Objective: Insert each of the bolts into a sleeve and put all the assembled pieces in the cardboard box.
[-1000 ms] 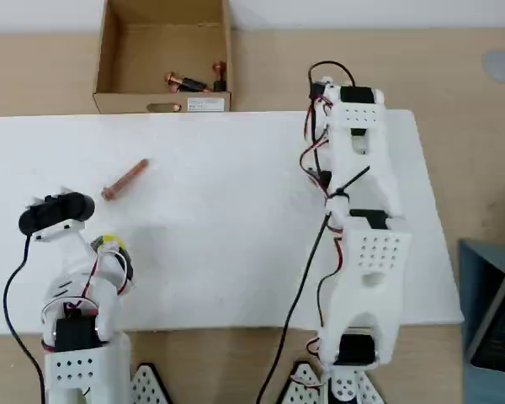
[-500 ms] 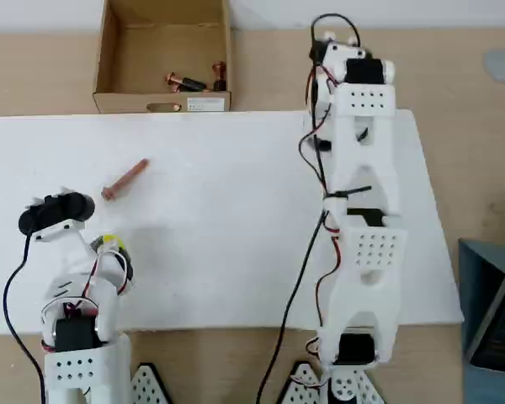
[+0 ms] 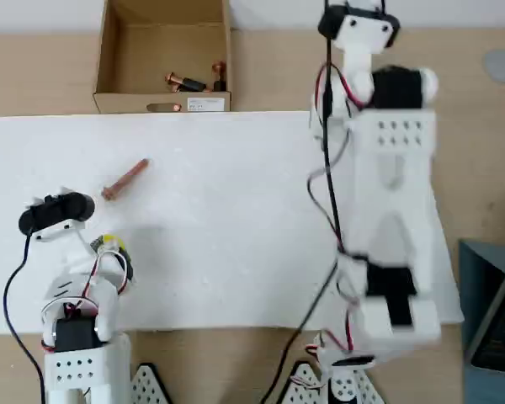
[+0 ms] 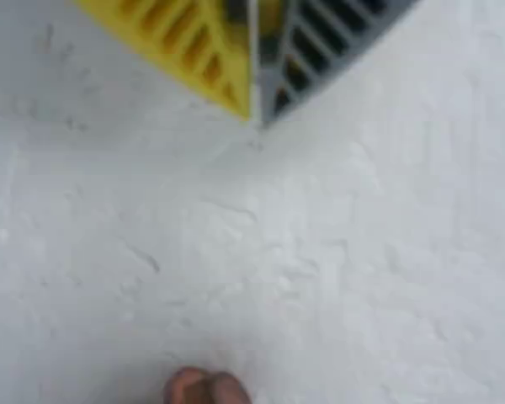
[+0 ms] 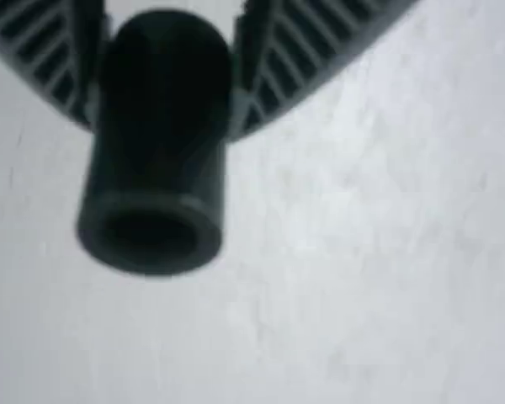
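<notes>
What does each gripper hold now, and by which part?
The right gripper holds a black sleeve by one end, open end free. The left gripper holds nothing.

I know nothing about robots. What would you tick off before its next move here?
1. Sleeve held by right gripper: ok.
2. Bolt lying free on the mat: ok.
3. Left gripper holding the bolt: not ok, shut and empty.
4. Cardboard box open, with room: ok.
5. Sleeve's bore clear: cannot tell.
</notes>
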Tool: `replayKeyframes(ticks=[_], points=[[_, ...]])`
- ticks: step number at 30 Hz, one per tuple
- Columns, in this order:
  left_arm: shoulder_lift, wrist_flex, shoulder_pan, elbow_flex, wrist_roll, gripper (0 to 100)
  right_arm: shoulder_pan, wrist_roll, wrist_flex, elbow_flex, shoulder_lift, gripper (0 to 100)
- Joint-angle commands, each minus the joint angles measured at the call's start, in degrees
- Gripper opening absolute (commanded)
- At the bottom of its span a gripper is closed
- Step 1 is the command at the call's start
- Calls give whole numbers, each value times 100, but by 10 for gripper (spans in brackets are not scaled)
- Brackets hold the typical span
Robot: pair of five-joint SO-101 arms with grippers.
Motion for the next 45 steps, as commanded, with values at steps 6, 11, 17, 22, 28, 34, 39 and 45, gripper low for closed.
replayKeyframes(ticks=[6,11,17,22,28,34,39,45], points=[[-48,0,-9,-62,-53,5,-13,-404,9,2809,-3240,9],[-4,18,62,-352,-273,7,-13,-413,0,3846,-4523,9],[101,457,360,-1090,-1196,7,-13,-422,-167,4558,-5569,9],[1077,730,422,-2180,-1503,7,-13,-607,-457,4813,-6158,9],[3327,800,387,-3982,-1503,7,-13,-607,-747,5086,-6589,9],[5684,1363,387,-5723,-1521,7,-13,-615,-818,5393,-6695,9],[7424,1829,387,-7059,-2268,7,136,-756,-818,5534,-6695,9],[9112,2549,387,-8703,-3059,7,470,-853,-818,5684,-6695,9]])
